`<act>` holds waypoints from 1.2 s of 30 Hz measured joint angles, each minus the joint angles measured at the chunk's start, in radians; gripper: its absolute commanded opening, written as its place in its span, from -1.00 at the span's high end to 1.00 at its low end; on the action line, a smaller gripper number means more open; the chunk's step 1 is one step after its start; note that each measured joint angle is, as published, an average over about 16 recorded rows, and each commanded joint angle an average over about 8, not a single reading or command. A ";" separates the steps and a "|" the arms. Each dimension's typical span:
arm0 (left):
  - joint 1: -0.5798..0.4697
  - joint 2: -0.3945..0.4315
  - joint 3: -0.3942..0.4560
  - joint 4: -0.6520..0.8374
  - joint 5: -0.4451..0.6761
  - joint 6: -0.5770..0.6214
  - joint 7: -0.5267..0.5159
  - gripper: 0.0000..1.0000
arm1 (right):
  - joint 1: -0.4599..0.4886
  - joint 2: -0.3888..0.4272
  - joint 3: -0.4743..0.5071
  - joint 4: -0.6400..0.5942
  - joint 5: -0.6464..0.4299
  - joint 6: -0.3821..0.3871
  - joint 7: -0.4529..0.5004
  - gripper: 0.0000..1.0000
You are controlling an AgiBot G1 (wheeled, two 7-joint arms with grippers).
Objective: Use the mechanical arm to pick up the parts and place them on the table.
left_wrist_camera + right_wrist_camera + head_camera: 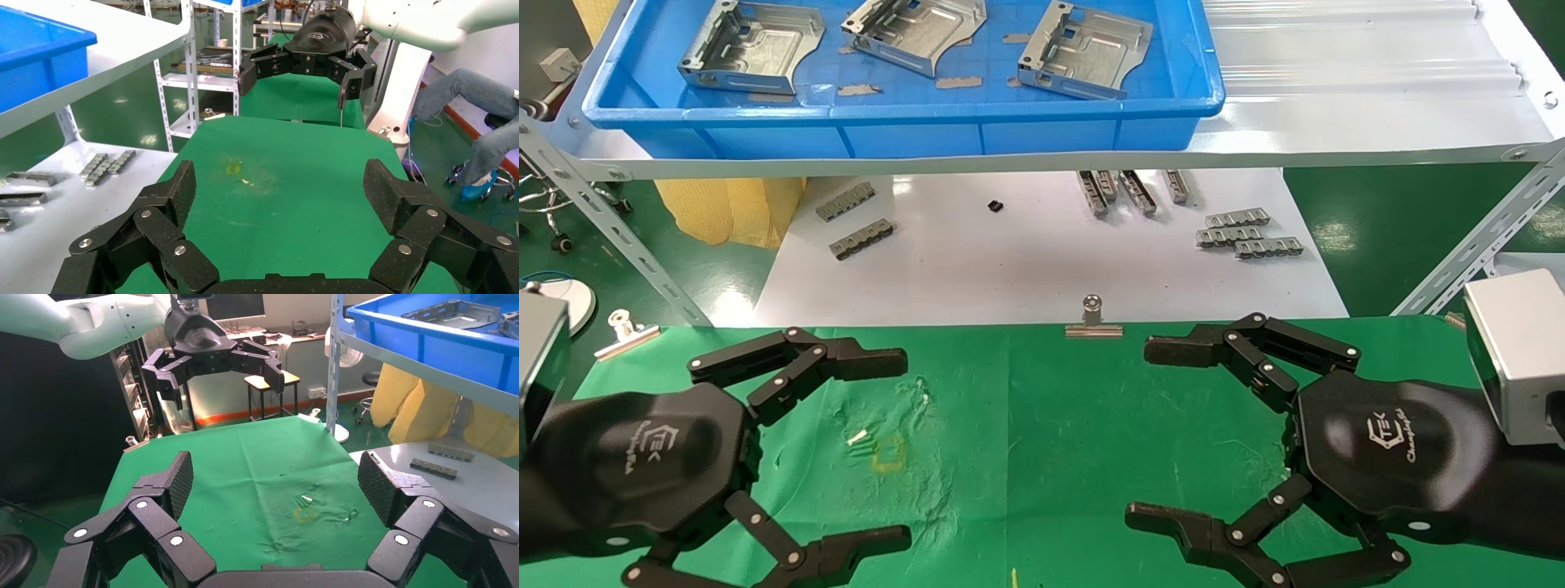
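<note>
- We see three silver-grey stamped sheet-metal parts (752,45) lying in the blue plastic tray (911,122) on the shelf; none moved.
- Green-cloth tabletop (1042,425) holds no part.
- Black left hand (846,449) and right hand (1189,433) hover above it, spread wide, empty.

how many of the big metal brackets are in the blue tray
3, side by side in the blue tray: left bracket, middle bracket, right bracket. The tray's far part is cut off, so more may be hidden.
</note>
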 measured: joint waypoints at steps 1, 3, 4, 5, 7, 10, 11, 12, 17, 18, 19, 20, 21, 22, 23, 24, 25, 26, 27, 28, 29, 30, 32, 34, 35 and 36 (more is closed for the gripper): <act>0.000 0.000 0.000 0.000 0.000 0.000 0.000 -1.00 | 0.000 0.000 0.000 0.000 0.000 0.000 0.000 -1.00; 0.000 0.000 0.000 0.000 0.000 0.000 0.000 -1.00 | 0.000 0.000 0.000 0.000 0.000 0.000 0.000 -1.00; 0.000 0.000 0.000 0.000 0.000 0.000 0.000 -1.00 | 0.000 0.000 0.000 0.000 0.000 0.000 0.000 -1.00; 0.000 0.000 0.000 0.000 0.000 0.000 0.000 -1.00 | 0.000 0.000 0.000 0.000 0.000 0.000 0.000 -1.00; 0.000 0.000 0.000 0.000 0.000 0.000 0.000 -1.00 | 0.000 0.000 0.000 0.000 0.000 0.000 0.000 -1.00; 0.000 0.000 0.000 0.000 0.000 0.000 0.000 -1.00 | 0.000 0.000 0.000 0.000 0.000 0.000 0.000 -1.00; 0.000 0.000 0.000 0.000 0.000 0.000 0.000 -1.00 | 0.000 0.000 0.000 0.000 0.000 0.000 0.000 -1.00; 0.000 0.000 0.000 0.000 0.000 0.000 0.000 -1.00 | 0.000 0.000 0.000 0.000 0.000 0.000 0.000 -1.00; 0.000 0.000 0.000 0.000 0.000 0.000 0.000 -1.00 | 0.000 0.000 0.000 0.000 0.000 0.000 0.000 -1.00; 0.000 0.000 0.000 0.000 0.000 0.000 0.000 -1.00 | 0.000 0.000 0.000 0.000 0.000 0.000 0.000 -1.00; 0.000 0.000 0.000 0.000 0.000 0.000 0.000 -1.00 | 0.000 0.000 0.000 0.000 0.000 0.000 0.000 -0.75; 0.000 0.000 0.000 0.000 0.000 0.000 0.000 -1.00 | 0.000 0.000 0.000 0.000 0.000 0.000 0.000 -0.50; 0.000 0.000 0.000 0.000 0.000 0.000 0.000 -1.00 | 0.000 0.000 0.000 0.000 0.000 0.000 0.000 -0.25; 0.000 0.000 0.000 0.000 0.000 0.000 0.000 -1.00 | 0.000 0.000 0.000 0.000 0.000 0.000 0.000 0.00; 0.000 0.000 0.000 0.000 0.000 0.000 0.000 -1.00 | 0.000 0.000 0.000 0.000 0.000 0.000 0.000 0.25; 0.000 0.000 0.000 0.000 0.000 0.000 0.000 -1.00 | 0.000 0.000 0.000 0.000 0.000 0.000 0.000 0.50; 0.000 0.000 0.000 0.000 0.000 0.000 0.000 -1.00 | 0.000 0.000 0.000 0.000 0.000 0.000 0.000 0.75; 0.000 0.000 0.000 0.000 0.000 0.000 0.000 -1.00 | 0.000 0.000 0.000 0.000 0.000 0.000 0.000 1.00; 0.000 0.000 0.000 0.000 0.000 0.000 0.000 -1.00 | 0.000 0.000 0.000 0.000 0.000 0.000 0.000 1.00; 0.000 0.000 0.000 0.000 0.000 0.000 0.000 -1.00 | 0.000 0.000 0.000 0.000 0.000 0.000 0.000 1.00; 0.000 0.000 0.000 0.000 0.000 0.000 0.000 -1.00 | 0.000 0.000 0.000 0.000 0.000 0.000 0.000 1.00; 0.000 0.000 0.000 0.000 0.000 0.000 0.000 -1.00 | 0.000 0.000 0.000 0.000 0.000 0.000 0.000 1.00; 0.000 0.000 0.000 0.000 0.000 0.000 0.000 -1.00 | 0.000 0.000 0.000 0.000 0.000 0.000 0.000 1.00; 0.000 0.000 0.000 0.000 0.000 0.000 0.000 -1.00 | 0.000 0.000 0.000 0.000 0.000 0.000 0.000 1.00; 0.000 0.000 0.000 0.000 0.000 0.000 0.000 -1.00 | 0.000 0.000 0.000 0.000 0.000 0.000 0.000 1.00; 0.000 0.000 0.000 0.000 0.000 0.000 0.000 -1.00 | 0.000 0.000 0.000 0.000 0.000 0.000 0.000 1.00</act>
